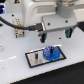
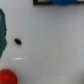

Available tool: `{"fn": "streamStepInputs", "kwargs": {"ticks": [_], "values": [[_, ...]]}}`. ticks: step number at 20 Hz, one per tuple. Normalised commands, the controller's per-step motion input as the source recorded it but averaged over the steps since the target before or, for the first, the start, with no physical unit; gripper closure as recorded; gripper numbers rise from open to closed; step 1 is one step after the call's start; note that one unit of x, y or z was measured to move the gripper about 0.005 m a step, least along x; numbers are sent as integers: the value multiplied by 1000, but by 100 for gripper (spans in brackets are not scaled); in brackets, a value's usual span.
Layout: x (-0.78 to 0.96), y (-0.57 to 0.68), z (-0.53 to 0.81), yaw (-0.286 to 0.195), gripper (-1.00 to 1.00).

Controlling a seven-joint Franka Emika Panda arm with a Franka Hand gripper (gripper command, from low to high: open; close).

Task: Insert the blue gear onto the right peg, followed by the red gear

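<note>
The blue gear lies flat on the black-framed pale plate, toward the exterior view's right end of it. I can make out the right peg; its dark top shows through the gear's centre. My gripper hangs above the bare table behind the plate with its teal fingers spread wide, open and empty. In the wrist view a sliver of the blue gear and the plate's dark frame show at one edge. The red gear lies on the white table in a corner, and one teal finger shows. The red gear is hidden in the exterior view.
A small pale rack-like object stands on the table at the exterior view's left, behind a black cable. A small dark spot marks the white table surface.
</note>
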Motion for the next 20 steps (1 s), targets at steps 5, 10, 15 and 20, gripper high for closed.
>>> {"fn": "streamStepInputs", "kwargs": {"ticks": [5, 10, 15, 20], "values": [[-571, 460, 14, 0, -100], [-530, 433, -8, 0, -100], [-446, 454, -24, 0, -100], [-428, 345, -105, 0, -100]]}}
